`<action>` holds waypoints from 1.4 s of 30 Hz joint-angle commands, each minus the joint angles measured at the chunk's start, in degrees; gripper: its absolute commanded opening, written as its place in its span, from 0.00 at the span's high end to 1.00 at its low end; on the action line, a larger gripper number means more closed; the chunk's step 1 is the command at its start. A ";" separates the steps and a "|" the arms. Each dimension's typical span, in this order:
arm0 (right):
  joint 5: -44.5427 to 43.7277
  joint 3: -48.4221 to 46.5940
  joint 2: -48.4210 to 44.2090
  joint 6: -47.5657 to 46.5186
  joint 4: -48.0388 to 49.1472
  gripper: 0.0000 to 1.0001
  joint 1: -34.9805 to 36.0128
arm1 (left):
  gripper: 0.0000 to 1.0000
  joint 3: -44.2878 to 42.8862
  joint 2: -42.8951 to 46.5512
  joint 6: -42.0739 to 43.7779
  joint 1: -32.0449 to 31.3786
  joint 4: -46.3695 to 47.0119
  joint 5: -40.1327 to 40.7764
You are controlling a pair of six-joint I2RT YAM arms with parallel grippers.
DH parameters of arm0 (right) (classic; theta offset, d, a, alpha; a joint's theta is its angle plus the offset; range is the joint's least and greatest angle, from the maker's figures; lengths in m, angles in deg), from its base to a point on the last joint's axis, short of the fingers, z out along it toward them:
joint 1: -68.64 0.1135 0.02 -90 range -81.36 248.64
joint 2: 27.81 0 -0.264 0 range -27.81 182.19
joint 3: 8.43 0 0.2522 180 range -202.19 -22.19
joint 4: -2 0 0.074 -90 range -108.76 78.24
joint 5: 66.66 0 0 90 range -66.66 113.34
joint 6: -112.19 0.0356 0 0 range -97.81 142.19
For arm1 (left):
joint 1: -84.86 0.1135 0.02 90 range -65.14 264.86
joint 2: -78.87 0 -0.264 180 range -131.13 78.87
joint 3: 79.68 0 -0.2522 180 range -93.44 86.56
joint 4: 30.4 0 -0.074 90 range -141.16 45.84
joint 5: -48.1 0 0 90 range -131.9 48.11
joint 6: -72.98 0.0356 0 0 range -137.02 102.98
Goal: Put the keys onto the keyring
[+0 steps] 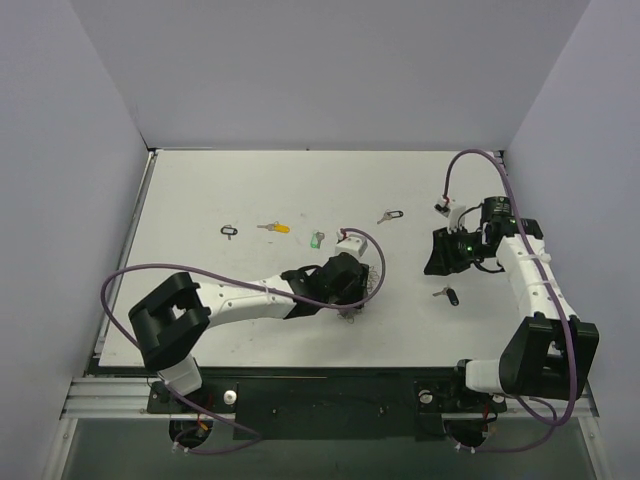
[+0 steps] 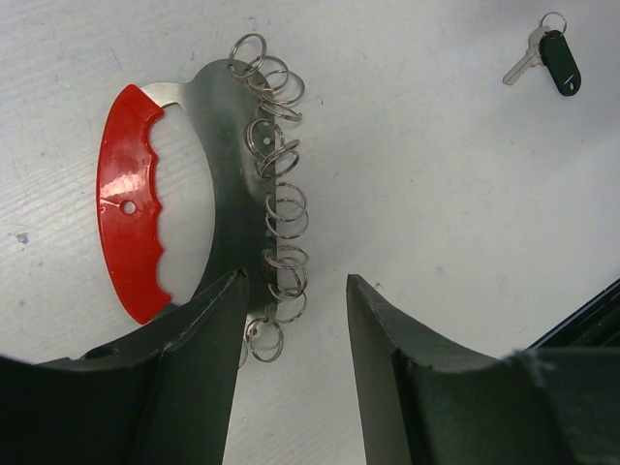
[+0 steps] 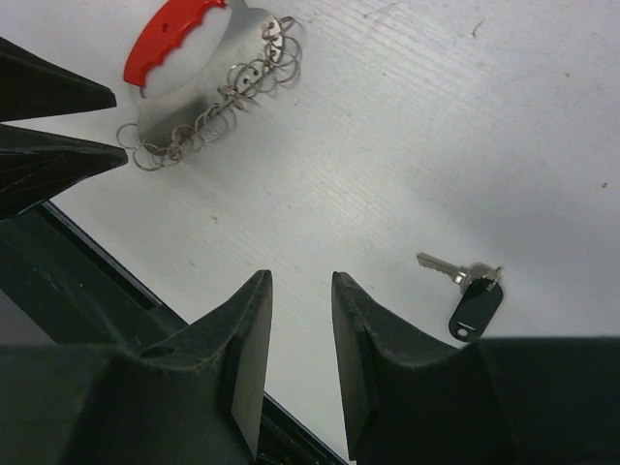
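Left gripper (image 2: pixel 295 283) has its fingers spread wide, hanging over the near end of the keyring (image 2: pixel 228 145), which lies flat on the table (image 2: pixel 436 194). Right gripper (image 3: pixel 300 281) is narrowly parted and empty, with a black-tagged key (image 3: pixel 470 300) just beside it. More keys (image 1: pixel 273 227) lie scattered farther back.

The left arm (image 1: pixel 240 295) stretches toward the middle of the table, the left hand (image 2: pixel 295 286) parted wide. The right arm (image 1: pixel 535 280) folds inward, the right hand (image 3: pixel 300 281) parted narrowly.
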 commanded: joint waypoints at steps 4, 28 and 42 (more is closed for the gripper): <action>-13.46 -0.93 1.64 5.39 2.06 0.73 -1.82 | 0.45 -2.11 2.03 1.82 -0.47 0.59 0.65; -33.85 -3.74 17.99 7.60 1.88 0.76 0.81 | 0.27 21.10 26.81 2.00 0.14 10.01 4.26; -34.74 -4.71 22.65 8.04 1.62 0.79 2.30 | 0.27 23.03 27.52 1.39 0.14 11.50 3.73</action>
